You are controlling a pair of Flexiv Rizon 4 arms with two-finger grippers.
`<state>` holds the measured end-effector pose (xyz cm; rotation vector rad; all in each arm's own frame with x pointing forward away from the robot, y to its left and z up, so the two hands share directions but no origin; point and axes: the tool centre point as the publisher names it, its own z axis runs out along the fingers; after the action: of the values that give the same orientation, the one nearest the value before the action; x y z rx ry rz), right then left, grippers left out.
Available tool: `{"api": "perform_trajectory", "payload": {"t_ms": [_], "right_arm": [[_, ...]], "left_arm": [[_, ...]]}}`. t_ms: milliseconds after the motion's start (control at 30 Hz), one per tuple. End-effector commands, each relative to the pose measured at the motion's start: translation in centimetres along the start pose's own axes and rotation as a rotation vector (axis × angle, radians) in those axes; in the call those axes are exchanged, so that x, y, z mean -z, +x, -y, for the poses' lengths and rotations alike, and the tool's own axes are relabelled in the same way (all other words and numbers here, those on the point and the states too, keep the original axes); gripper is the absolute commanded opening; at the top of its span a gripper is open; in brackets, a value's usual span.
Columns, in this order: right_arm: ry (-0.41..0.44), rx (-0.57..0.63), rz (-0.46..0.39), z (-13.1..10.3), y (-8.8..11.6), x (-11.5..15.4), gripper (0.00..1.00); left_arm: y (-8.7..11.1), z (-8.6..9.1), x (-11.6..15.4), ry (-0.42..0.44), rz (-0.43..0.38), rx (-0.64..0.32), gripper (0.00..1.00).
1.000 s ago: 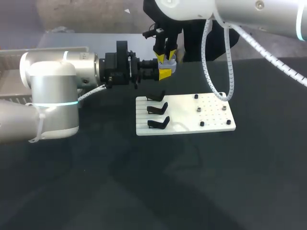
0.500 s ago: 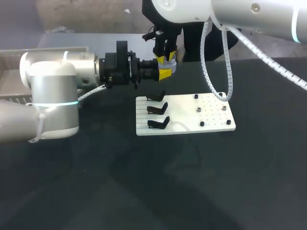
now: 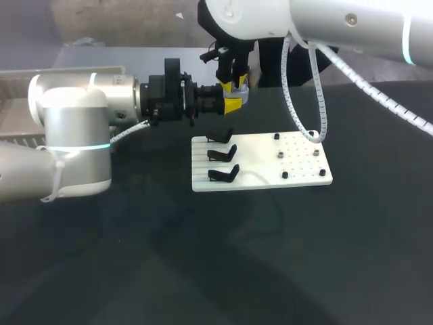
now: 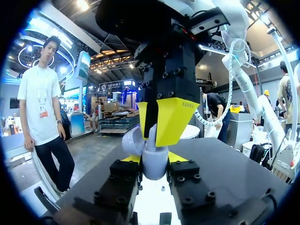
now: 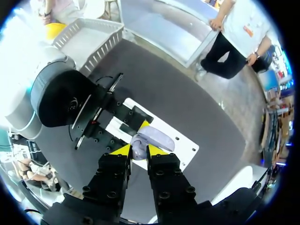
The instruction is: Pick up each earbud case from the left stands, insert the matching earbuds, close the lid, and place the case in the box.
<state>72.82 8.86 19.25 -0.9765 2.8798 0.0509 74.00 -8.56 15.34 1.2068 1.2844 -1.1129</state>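
A lavender earbud case (image 3: 237, 95) hangs above the table's far side, behind the white board (image 3: 260, 177). My left gripper (image 3: 231, 103) comes in level from the left, shut on the case's body (image 4: 154, 165); the lid (image 4: 131, 142) stands open beside it. My right gripper (image 3: 233, 84) points straight down onto the case's open top. Its yellow fingertips (image 4: 176, 123) are shut on a small lavender piece, seemingly an earbud (image 5: 138, 149), right at the case (image 5: 158, 138). The three black stands (image 3: 223, 154) on the board hold nothing.
Several small posts stand on the board's right half (image 3: 280, 155). A grey wire box (image 3: 13, 118) stands at the far left, seen also in the right wrist view as a box (image 5: 89, 40) beyond my left arm. A white cable hangs from my right arm over the board's far right corner.
My right gripper has stayed nearly still over the case. My left arm and the case have stayed still.
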Motion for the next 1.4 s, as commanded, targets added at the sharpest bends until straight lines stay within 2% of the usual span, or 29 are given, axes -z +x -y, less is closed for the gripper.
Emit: {"api": "perform_trajectory", "payload": {"t_ms": [33, 333, 367, 400, 433, 533, 600, 1100, 1300, 1400], "right_arm": [[0.006, 0.004, -0.004, 0.01, 0.02, -0.35, 0.0], [0.013, 0.002, 0.0, -0.13, 0.06, -0.34, 0.0], [0.014, 0.003, -0.001, -0.15, 0.07, -0.34, 0.02], [0.014, 0.001, 0.0, -0.16, 0.08, -0.33, 0.2], [0.015, 0.001, -0.001, -0.17, 0.09, -0.33, 0.24], [0.014, -0.001, 0.0, -0.24, 0.14, -0.32, 0.25], [0.014, -0.002, 0.001, -0.29, 0.16, -0.32, 0.31], [0.022, -0.03, 0.01, -0.05, 0.18, 0.09, 0.34], [0.018, -0.046, 0.014, 0.12, 0.13, 0.34, 0.42], [0.016, -0.047, 0.016, 0.1, 0.08, 0.45, 0.39]], "left_arm": [[-0.12, 0.19, 0.01, -0.007, 0.006, -0.005, 0.0], [-0.12, 0.19, 0.01, -0.007, 0.006, -0.005, 0.0], [-0.12, 0.19, 0.01, -0.007, 0.006, -0.005, 0.0], [-0.12, 0.19, 0.01, -0.007, 0.006, -0.005, 0.0], [-0.12, 0.19, 0.01, -0.007, 0.006, -0.005, 0.0], [-0.12, 0.19, 0.01, -0.007, 0.006, -0.005, 0.0], [-0.12, 0.19, 0.01, -0.007, 0.006, -0.005, 0.0], [-0.12, 0.19, 0.01, -0.007, 0.006, -0.005, 0.0], [-0.12, 0.19, 0.01, -0.007, 0.006, -0.005, 0.0], [-0.12, 0.19, 0.01, -0.007, 0.006, -0.005, 0.0]]}}
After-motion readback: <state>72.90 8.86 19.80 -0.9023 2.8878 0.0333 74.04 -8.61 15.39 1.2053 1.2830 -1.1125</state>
